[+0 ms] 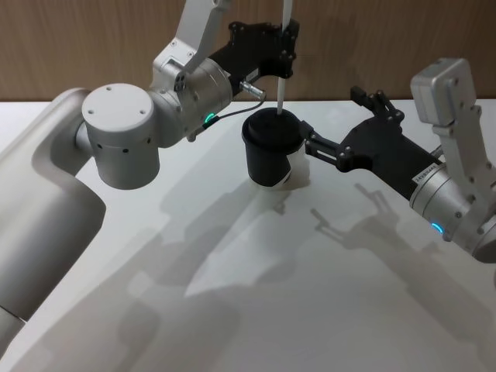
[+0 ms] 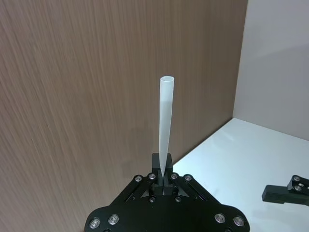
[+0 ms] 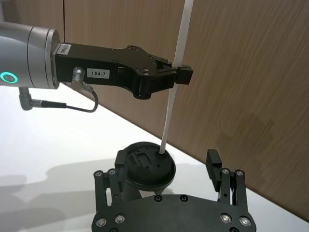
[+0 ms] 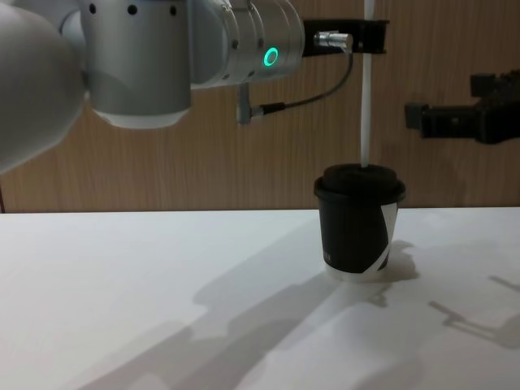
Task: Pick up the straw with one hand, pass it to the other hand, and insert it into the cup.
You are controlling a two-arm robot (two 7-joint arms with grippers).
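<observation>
White plastic straw (image 3: 175,92), pinched upright in my left gripper (image 3: 182,75), touches the cup (image 4: 358,221) lid; my right gripper (image 1: 341,124) stands spread beside it.

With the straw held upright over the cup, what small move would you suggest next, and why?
Probably lower the left gripper straight down: it holds the straw upright, its lower tip just meeting the lid of the cup, most of its length still above. The right gripper waits open beside.

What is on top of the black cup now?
The black domed lid covers the cup. The straw, held upright by the left gripper, meets the lid with its lower tip. The cup's inside is hidden.
</observation>
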